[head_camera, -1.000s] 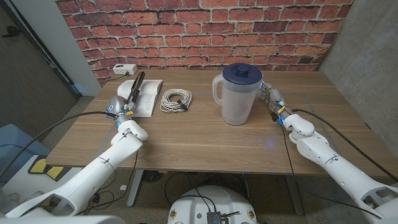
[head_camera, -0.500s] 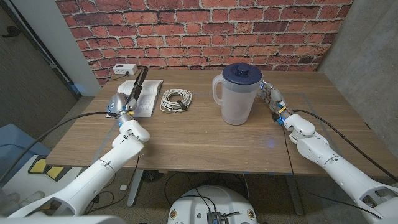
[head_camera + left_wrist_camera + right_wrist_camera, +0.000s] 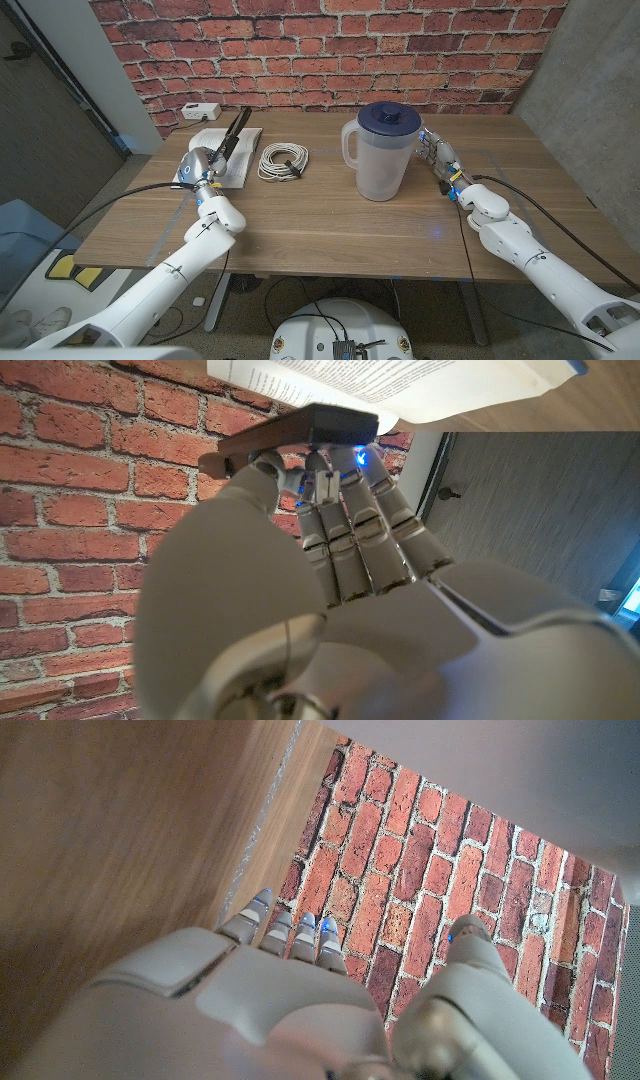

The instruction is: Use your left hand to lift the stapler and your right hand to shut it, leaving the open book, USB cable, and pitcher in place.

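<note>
We see our left hand (image 3: 200, 162) gripping the open stapler (image 3: 232, 135) over the open book (image 3: 222, 155), which could get dragged along, while our right hand (image 3: 436, 153) waits empty, fingers apart, beside the pitcher (image 3: 379, 150)

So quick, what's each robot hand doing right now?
Left hand: holding the stapler.
Right hand: open, holding nothing.

The head camera is looking down over the whole tabletop (image 3: 330, 225) toward the brick wall (image 3: 330, 45); both wrist cameras are peering closely past their hands at that wall.
</note>
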Robot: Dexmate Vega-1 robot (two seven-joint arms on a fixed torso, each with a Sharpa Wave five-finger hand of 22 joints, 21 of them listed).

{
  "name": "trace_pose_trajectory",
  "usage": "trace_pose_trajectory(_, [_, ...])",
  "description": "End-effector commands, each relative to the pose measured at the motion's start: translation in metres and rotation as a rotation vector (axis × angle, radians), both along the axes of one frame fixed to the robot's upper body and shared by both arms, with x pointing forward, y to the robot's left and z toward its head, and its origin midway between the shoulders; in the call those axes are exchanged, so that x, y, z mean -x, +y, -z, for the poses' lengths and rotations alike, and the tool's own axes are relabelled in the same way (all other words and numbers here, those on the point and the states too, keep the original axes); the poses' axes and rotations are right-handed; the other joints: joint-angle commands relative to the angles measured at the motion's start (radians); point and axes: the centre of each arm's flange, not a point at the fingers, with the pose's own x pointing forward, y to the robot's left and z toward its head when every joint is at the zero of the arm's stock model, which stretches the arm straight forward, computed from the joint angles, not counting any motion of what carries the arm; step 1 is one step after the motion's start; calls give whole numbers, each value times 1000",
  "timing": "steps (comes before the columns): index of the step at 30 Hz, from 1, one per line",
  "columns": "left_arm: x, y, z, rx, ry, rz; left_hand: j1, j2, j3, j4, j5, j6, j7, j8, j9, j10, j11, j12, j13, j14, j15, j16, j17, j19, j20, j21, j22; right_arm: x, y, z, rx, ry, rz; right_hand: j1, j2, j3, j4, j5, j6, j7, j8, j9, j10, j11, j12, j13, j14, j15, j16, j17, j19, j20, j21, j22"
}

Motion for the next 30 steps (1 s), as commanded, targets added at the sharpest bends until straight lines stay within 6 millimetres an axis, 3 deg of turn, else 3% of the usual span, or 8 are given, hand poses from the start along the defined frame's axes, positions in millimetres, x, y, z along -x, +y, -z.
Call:
trace_pose_trajectory(1, [-1, -19, -4, -44, -33, 62, 70, 69, 24, -28, -5, 58, -54, -6, -1, 74, -67, -2, 7, 45, -107, 5, 1, -3, -6, 13, 5, 1, -1, -7, 16, -28, -5, 8, 9, -2, 0, 2, 1, -11, -3, 2, -1, -9, -2, 5, -6, -26, 0, 2, 7, 2, -1, 5])
trace_pose_trajectory(9, [1, -29, -11, -59, -67, 109, 68, 63, 26, -30, -6, 68, -54, -8, -6, 83, -72, -6, 7, 54, -112, -3, -6, -3, -13, 30, 7, 2, -3, -10, 11, -38, -5, 9, 11, -4, 0, 3, 2, -22, -2, 2, -3, -24, -2, 5, -8, -38, -1, 2, 6, 7, -5, 5])
trace_pose_trajectory(30, [3, -46, -27, -120, -115, 150, 68, 68, 22, -27, -13, 65, -69, -20, -17, 75, -70, -23, 15, 40, -116, -17, 2, -23, -20, 60, 8, 24, -26, -26, 16, -95, 50, 11, 15, -6, 1, 3, 2, -23, -2, 2, 0, -21, 0, 6, -3, -37, 2, 2, 9, 11, -8, 6])
